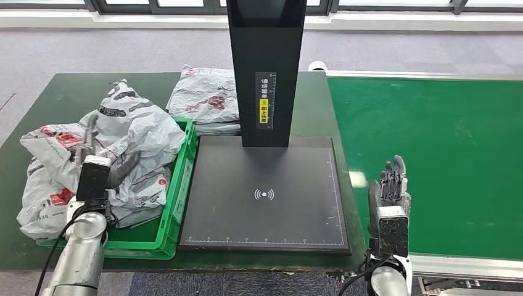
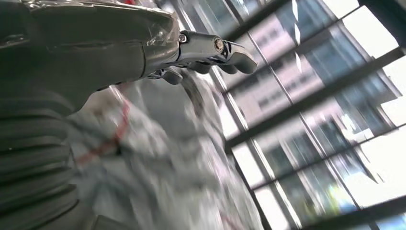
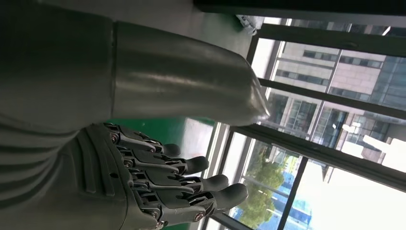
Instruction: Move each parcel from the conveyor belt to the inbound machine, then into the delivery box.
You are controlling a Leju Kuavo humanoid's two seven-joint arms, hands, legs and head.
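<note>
Grey carpet floor (image 1: 92, 46) across upper part of head view. Strip of window frames (image 1: 185, 5) along top edge, white sill below, bright daylight coming in. Dark green table (image 1: 68, 92) fills left and centre of frame, its far left corner angled toward carpet. Wrist views: tall windows with dark mullions (image 3: 330, 98), office buildings (image 2: 287, 52) outside, green trees (image 3: 261, 191) low in right wrist view, sky overexposed.
</note>
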